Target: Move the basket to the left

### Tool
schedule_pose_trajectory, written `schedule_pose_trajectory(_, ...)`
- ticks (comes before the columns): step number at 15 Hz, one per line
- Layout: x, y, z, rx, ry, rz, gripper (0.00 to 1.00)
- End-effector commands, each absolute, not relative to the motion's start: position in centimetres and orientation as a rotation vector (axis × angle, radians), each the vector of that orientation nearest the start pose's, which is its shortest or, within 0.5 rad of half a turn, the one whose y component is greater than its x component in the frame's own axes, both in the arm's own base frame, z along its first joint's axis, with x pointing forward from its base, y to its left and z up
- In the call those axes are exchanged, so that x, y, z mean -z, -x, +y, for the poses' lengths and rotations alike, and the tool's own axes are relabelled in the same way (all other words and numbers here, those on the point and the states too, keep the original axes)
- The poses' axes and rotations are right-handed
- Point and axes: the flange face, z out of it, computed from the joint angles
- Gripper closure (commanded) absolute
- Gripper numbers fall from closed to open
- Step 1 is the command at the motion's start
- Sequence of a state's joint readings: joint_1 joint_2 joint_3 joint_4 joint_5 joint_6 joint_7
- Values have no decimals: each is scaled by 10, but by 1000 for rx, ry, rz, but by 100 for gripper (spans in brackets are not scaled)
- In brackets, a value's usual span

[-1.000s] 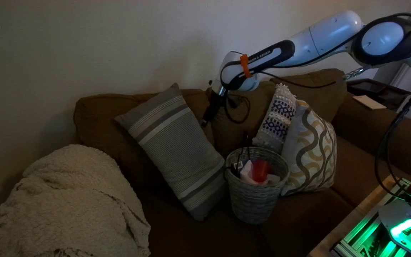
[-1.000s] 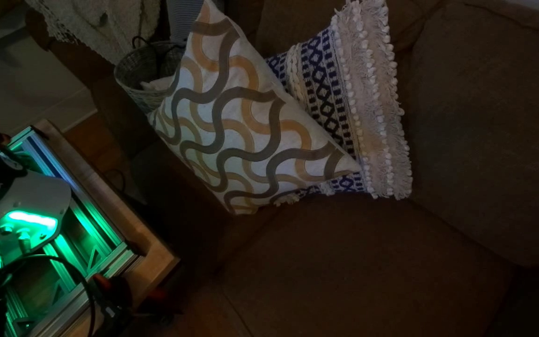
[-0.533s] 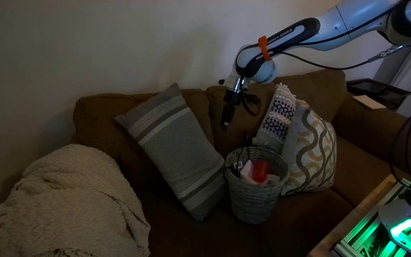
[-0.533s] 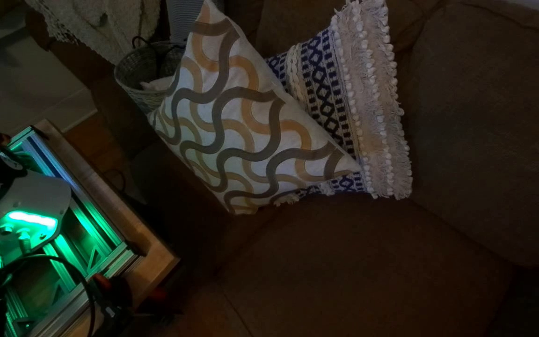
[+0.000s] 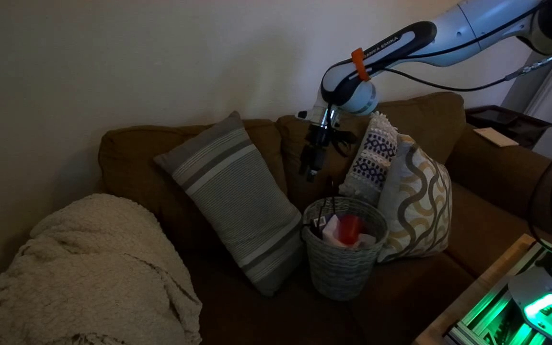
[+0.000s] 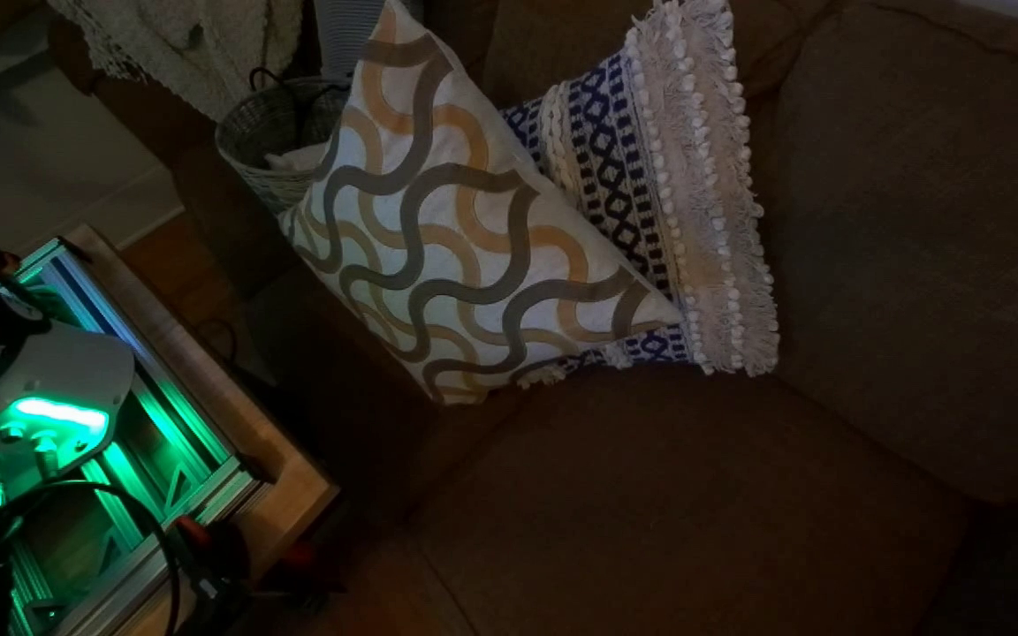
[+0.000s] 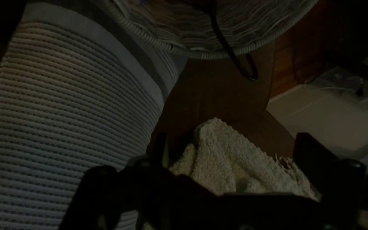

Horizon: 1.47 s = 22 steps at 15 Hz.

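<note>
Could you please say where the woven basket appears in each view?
In an exterior view: the basket is right of centre, lower half.
In an exterior view: the basket is upper left, partly behind the wavy-patterned cushion.
In the wrist view: the basket is cut off by the top edge.
Shared landmark: the cream blanket, visible in all three views.

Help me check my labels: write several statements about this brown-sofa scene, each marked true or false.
The pale grey, woven, bucket-shaped basket holds a rounded red item. True.
The black, two-fingered end effector grips the basket. False: its jaws stand open, holding nothing.
In an exterior view, the grey striped fabric cushion appears between the basket and the cream fleecy blanket. True.
The white cushion with tan-and-grey waves lies inside the basket. False: that cushion is beside it.
</note>
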<state>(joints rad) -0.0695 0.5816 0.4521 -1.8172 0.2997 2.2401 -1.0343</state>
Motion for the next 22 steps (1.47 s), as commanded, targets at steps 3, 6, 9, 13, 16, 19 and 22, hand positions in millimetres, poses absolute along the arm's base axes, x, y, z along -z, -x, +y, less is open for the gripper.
schedule_pose_trajectory(3, -223, -574, 240, 43, 2006, -1820, 0)
schedule_pose_trajectory(6, -222, -563, 271, 10, 1872, -2000, 0)
schedule_pose_trajectory(9, -225, -539, 292, -82, 1779, -2169, 0)
schedule_pose_trajectory(13, -212, -531, 294, -211, 1697, -2387, 0)
schedule_pose_trajectory(16, -199, -536, 273, -301, 1624, -2557, 0)
schedule_pose_trajectory(19, -196, -546, 271, -308, 1629, -2573, 0)
schedule_pose_trajectory(22, -194, -553, 256, -347, 1610, -2629, 0)
